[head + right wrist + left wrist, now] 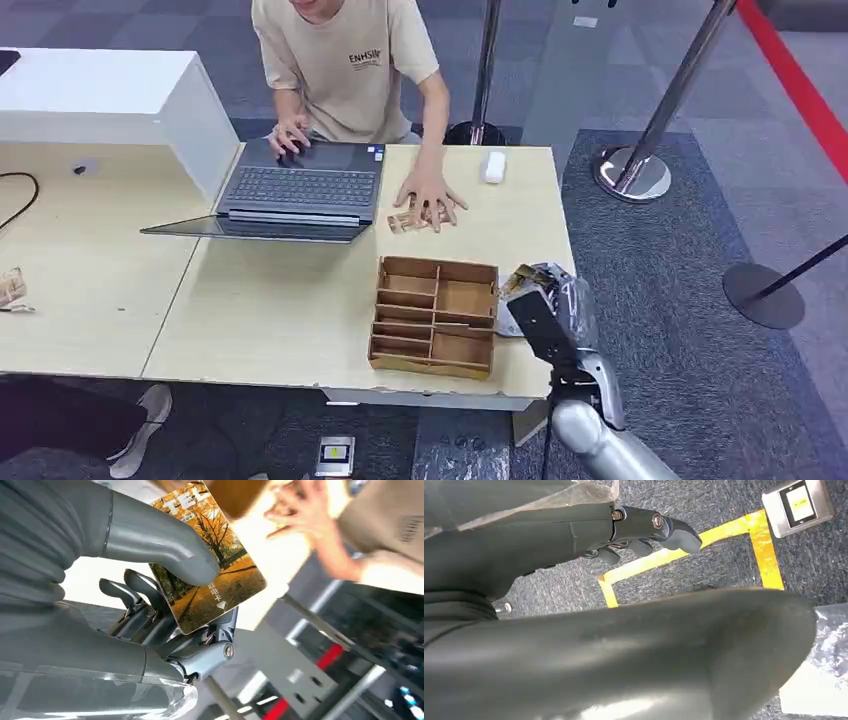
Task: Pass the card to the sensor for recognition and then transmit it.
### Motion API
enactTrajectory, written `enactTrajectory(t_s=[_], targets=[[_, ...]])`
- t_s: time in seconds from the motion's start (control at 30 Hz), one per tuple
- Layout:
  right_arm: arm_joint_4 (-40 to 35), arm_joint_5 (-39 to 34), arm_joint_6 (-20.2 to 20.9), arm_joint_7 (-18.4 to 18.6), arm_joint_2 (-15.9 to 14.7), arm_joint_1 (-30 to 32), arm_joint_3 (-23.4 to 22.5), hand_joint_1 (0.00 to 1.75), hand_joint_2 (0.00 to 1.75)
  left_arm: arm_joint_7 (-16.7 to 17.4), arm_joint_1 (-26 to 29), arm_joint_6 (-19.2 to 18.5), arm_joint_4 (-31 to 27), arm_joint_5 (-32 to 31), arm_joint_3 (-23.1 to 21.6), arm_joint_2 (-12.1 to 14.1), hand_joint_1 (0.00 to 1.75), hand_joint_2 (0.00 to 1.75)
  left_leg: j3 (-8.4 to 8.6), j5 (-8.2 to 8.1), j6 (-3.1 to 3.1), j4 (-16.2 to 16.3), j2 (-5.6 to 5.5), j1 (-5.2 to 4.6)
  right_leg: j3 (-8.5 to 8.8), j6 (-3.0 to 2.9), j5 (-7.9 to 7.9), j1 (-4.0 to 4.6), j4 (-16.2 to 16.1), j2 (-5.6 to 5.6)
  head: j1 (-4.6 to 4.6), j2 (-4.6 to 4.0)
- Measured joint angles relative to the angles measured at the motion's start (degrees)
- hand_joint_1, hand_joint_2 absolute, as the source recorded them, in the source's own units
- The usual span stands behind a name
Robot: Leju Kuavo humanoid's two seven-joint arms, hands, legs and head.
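Nearest the body, the right hand (165, 615) pinches the card (210, 575) between thumb and darker fingers; the card shows an autumn-tree print and stands clear of the hand on its far edge. In the head view that same right hand (545, 300) hangs over the near right corner of the bench (260, 330), just beside the cardboard organizer (435, 315), with the card itself hard to make out there under the plastic wrap.

The left hand (644, 530) hangs low over grey carpet and yellow floor tape (704, 540), its fingers curled in, apparently with nothing in them. A small wall-plate-like device with a yellow screen (799, 505) lies on the floor near it; it may be the sensor, though I cannot be sure from this angle.

Further off, a person's hand (430, 195) rests flat on the bench beside a laptop (300, 190), and a small white object (492, 165) sits near the far edge.

The card is picked and held, so the step in hand looks like carrying it to the sensor. The next move calls for turning the card's face toward the reader while the pinch holds firm, then reaching it toward the reader.
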Motion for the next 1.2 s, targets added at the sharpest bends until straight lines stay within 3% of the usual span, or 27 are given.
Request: enactTrajectory(t_s=[0.47, 0.6, 1.2], targets=[[13.7, -1.8, -0.2, -1.6, 2.4, -0.2, -0.3, 1.75, 1.75, 0.1, 0.0, 0.1, 0.0, -0.1, 0.0, 0.0, 0.00, 0.00, 0.00, 0.00, 0.00, 0.0, 0.01, 0.00, 0.00, 0.00, 0.00, 0.00, 0.0, 0.00, 0.00, 0.00], [17.0, 0.6, -0.4, -1.5, 3.0, -0.4, 0.0, 1.75, 1.75, 0.3, -0.1, 0.6, 0.0, -0.2, 0.0, 0.0, 0.00, 0.00, 0.00, 0.00, 0.00, 0.0, 0.01, 0.00, 0.00, 0.00, 0.00, 0.00, 0.0, 0.00, 0.00, 0.00], [24.7, 4.1, -2.8, -0.9, 5.2, -1.9, 2.1, 1.75, 1.75, 0.1, 0.0, 0.8, 0.0, -0.2, 0.0, -0.5, 0.00, 0.00, 0.04, 0.00, 0.00, 0.0, 0.03, 0.00, 0.02, 0.00, 0.00, 0.00, 0.0, 0.01, 0.00, 0.00]])
